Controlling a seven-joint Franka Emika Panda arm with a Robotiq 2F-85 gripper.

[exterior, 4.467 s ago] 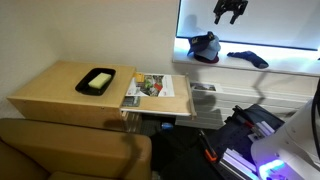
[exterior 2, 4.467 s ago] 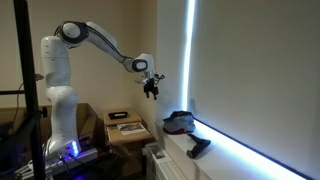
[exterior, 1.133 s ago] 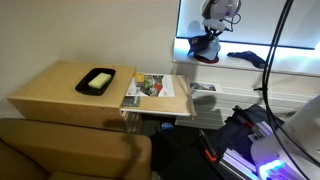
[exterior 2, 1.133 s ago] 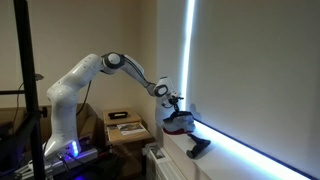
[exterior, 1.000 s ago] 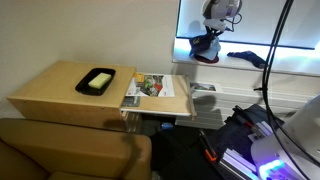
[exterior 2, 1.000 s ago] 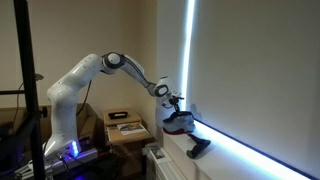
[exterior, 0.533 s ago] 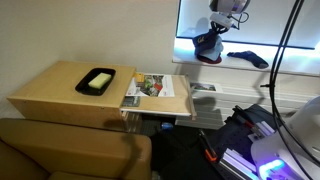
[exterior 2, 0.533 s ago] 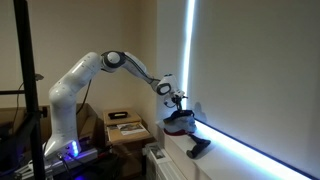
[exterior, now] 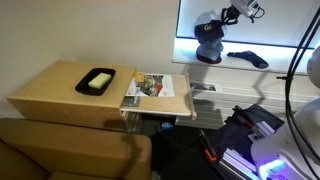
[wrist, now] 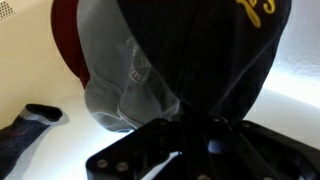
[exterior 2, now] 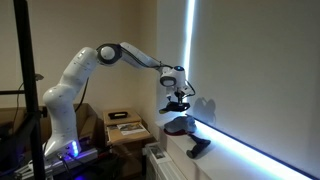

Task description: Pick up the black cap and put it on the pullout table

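Observation:
The black cap (exterior: 208, 28) hangs above the bright window sill (exterior: 285, 62), and my gripper (exterior: 230, 16) is shut on its top right side. In the wrist view the cap (wrist: 190, 50) fills the upper middle of the frame, bunched between the jaws of the gripper (wrist: 195, 128), whose fingertips are buried in the cloth. From the side, the gripper (exterior 2: 178, 98) is raised over the sill with the dark cap (exterior 2: 180, 124) under it. The pullout table (exterior: 182, 106) sticks out of the wooden side table, well below and to the left.
A magazine (exterior: 150, 87) lies on the pullout table. A black tray (exterior: 97, 80) sits on the wooden side table (exterior: 50, 95). A dark cloth item (exterior: 248, 58) lies on the sill to the right of the cap. A sofa (exterior: 70, 150) fills the lower left.
My gripper has shut on the cap and lifted it off the sill, moving up and slightly right. The dark cloth item has not moved.

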